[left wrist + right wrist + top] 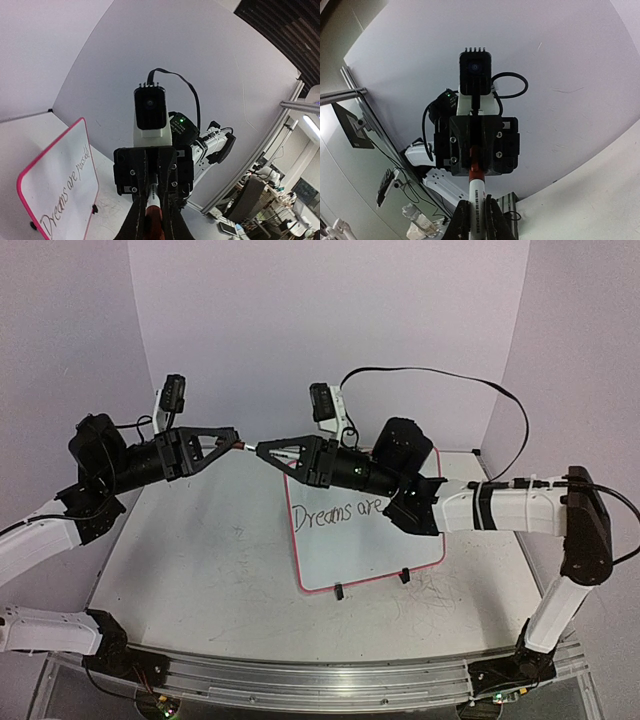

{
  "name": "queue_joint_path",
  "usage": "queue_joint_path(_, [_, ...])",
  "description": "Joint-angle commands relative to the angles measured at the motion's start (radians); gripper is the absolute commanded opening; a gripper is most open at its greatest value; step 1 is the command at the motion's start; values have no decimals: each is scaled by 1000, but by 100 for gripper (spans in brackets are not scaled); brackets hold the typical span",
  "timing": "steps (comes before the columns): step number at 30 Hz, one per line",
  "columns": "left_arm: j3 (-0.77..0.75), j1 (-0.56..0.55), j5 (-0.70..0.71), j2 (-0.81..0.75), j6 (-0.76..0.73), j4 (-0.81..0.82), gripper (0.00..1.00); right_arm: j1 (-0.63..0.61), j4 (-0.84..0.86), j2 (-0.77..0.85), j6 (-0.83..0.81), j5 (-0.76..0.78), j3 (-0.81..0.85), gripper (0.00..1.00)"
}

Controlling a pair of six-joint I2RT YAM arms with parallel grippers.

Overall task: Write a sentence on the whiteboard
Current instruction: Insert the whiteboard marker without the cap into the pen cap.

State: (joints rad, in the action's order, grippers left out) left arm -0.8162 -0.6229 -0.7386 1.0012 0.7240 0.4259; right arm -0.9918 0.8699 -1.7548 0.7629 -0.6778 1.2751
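The whiteboard [365, 545], white with a pink-red rim and two black clip feet, lies on the table right of centre; it also shows in the left wrist view [60, 170]. The sentence [66, 186] reads "Dreams are possible". In the top view only "Dreams are" [335, 511] shows, the remainder hidden by my right arm. Both grippers meet tip to tip in the air above the board's far left corner. My left gripper [236, 443] [153, 202] is shut on the marker's red cap [154, 220]. My right gripper [264, 451] [475, 205] is shut on the white marker body [477, 197].
The scuffed white table [200, 570] is walled by purple panels at the back and sides. A black cable [500, 390] loops above the right arm. An aluminium rail [320, 680] runs along the near edge.
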Motion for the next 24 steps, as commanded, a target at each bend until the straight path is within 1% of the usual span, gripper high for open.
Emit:
queue_joint_path(1, [22, -75, -132, 114, -129, -89, 0, -139, -4, -90, 199, -196, 90, 0])
queue_joint_path(5, [27, -75, -142, 106, -137, -90, 0, -130, -4, -50, 136, -157, 34, 0])
queue_joint_path(7, [26, -76, -148, 90, -125, -90, 0, -116, 42, -35, 142, -150, -8, 0])
queue_joint_path(9, [31, -78, -152, 70, -115, -90, 0, -116, 144, -48, 205, -185, -10, 0])
queue_joint_path(11, [39, -81, -168, 53, -114, -90, 0, -120, 273, -78, 308, -227, 2, 0])
queue_joint_path(13, [41, -81, -179, 51, -104, -90, 0, -124, 322, -98, 347, -248, 17, 0])
queue_joint_path(15, [40, -81, -163, 55, -85, -91, 0, -121, 323, -90, 331, -235, -3, 0])
queue_joint_path(18, [30, -81, -72, 54, -39, -92, 0, -103, 322, -50, 297, -189, -78, 0])
queue_joint_path(21, [19, -81, 44, 47, 36, -91, 0, -76, 328, 0, 269, -125, -178, 3])
queue_joint_path(23, [9, -80, 98, 49, 93, -90, 0, -61, 333, 40, 244, -71, -238, 7])
queue_joint_path(24, [1, -80, 117, 53, 120, -90, 0, -55, 334, 60, 229, -44, -262, 11])
